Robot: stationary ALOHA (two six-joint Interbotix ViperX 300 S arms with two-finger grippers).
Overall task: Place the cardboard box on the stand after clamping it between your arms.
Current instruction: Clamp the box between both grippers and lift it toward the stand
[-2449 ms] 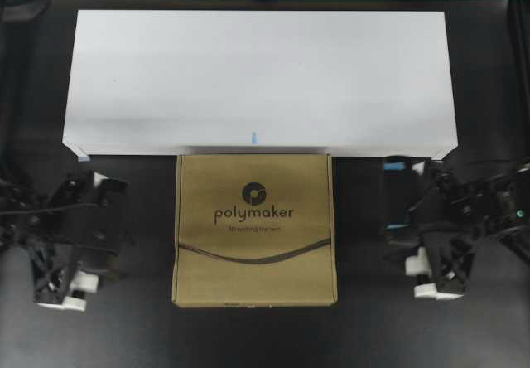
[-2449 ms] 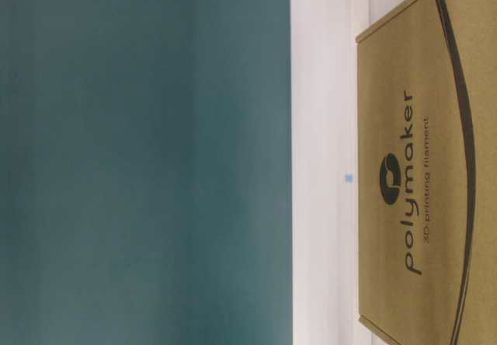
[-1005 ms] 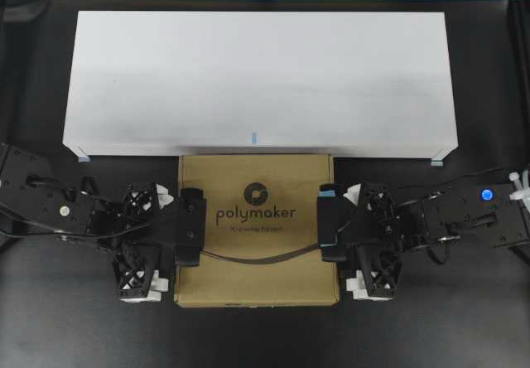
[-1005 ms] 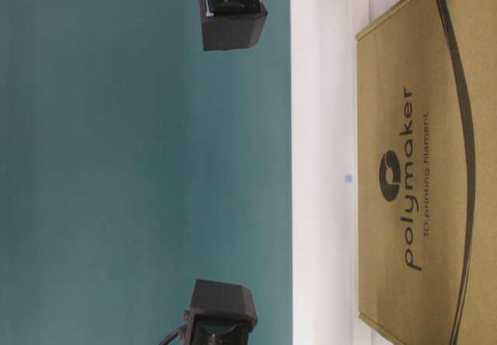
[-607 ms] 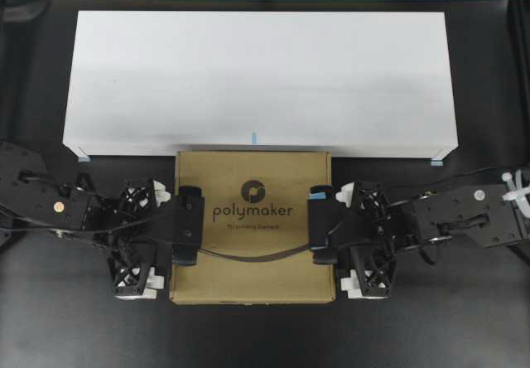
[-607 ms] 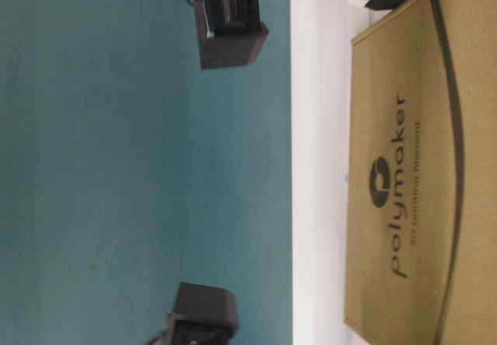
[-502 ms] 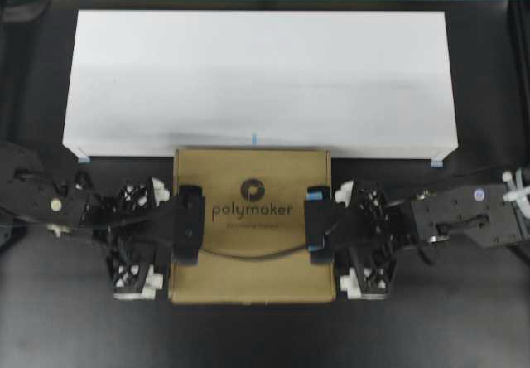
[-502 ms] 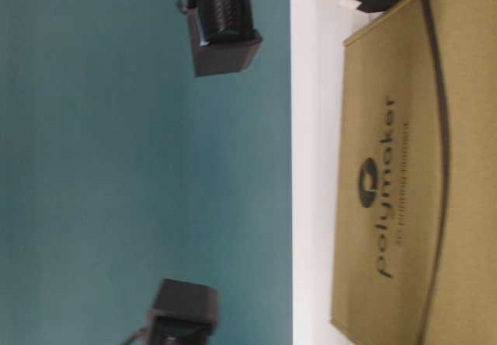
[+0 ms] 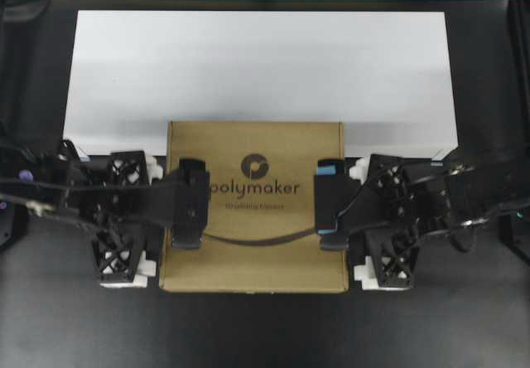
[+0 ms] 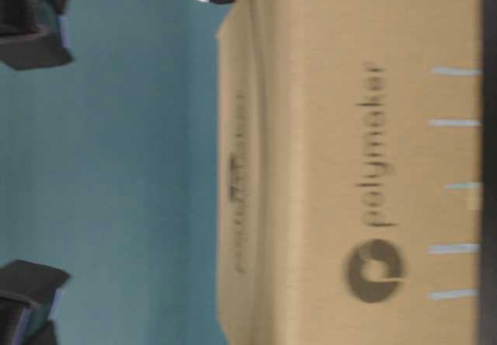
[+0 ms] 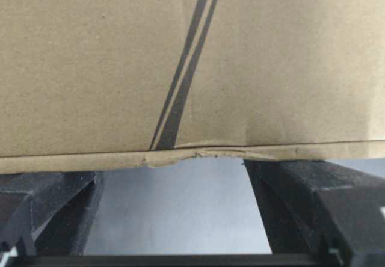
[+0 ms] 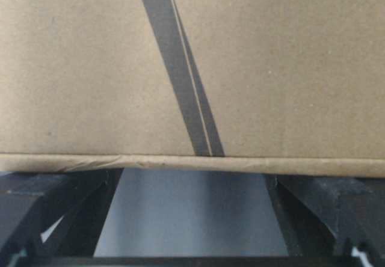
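The left black lattice-frame pincer (image 9: pixel 189 203), jaws wide apart, presses against the left side of a flat, square brown cardboard box (image 9: pixel 253 148) printed "polymaker". The right pincer (image 9: pixel 328 203), equally spread, presses the opposite side. The box's far edge overlaps the wide white rectangular stand (image 9: pixel 261 65) on the dark bench (image 9: pixel 265 335).

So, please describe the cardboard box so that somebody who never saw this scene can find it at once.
Start from the wide white stand lying across the dark table. At its near edge, partly over it, a brown cardboard box sits between the left gripper and right gripper. Nothing else is brown, and it alone reads "polymaker".
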